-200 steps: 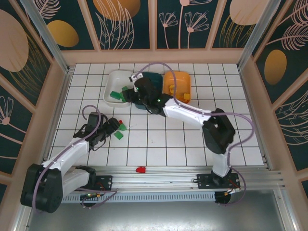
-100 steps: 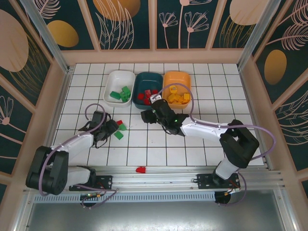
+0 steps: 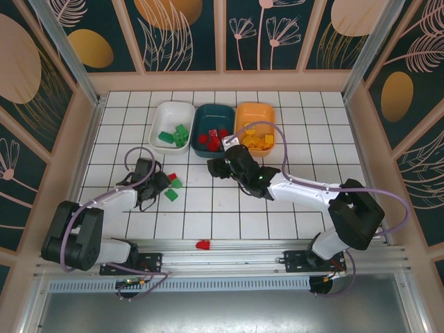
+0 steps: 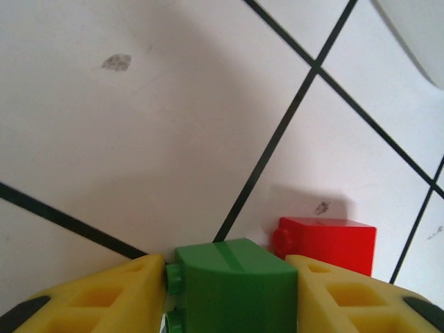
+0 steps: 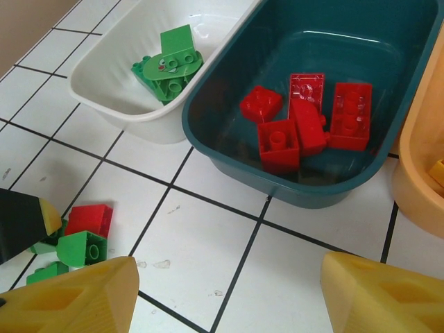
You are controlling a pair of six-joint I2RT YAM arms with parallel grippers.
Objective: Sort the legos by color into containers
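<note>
Since a second ago, finds the right arm [image 3: 305, 191] drawn back near from over the trays and laid low across the floor [image 3: 229, 222], and the left arm [image 3: 104, 201] folded closer in with its claw hardly shifted. Sees the right gripper [image 3: 215, 168] just near of the teal tray [image 3: 208, 114], jaws wide apart, holding nothing. Sees the left gripper [image 3: 161, 184] low on the floor, left of centre, clamped on a green brick [image 4: 236, 284], yellow fingers [image 4: 90, 302] against both its sides. Finds three trays in a row at the far side: white tray [image 3: 170, 114] left, teal tray middle, orange tray [image 3: 253, 111] right. Counts green bricks [image 3: 173, 135] in the white tray, red bricks [image 3: 211, 137] in the teal tray, yellow bricks [image 3: 257, 141] in the orange tray. Finds a red brick [image 4: 326, 243] loose on the floor just beyond the held one, with other green bricks [image 5: 82, 248] close by. Spots a lone red brick [image 3: 202, 244] by the near rail [image 3: 243, 253], well apart from the rest.
</note>
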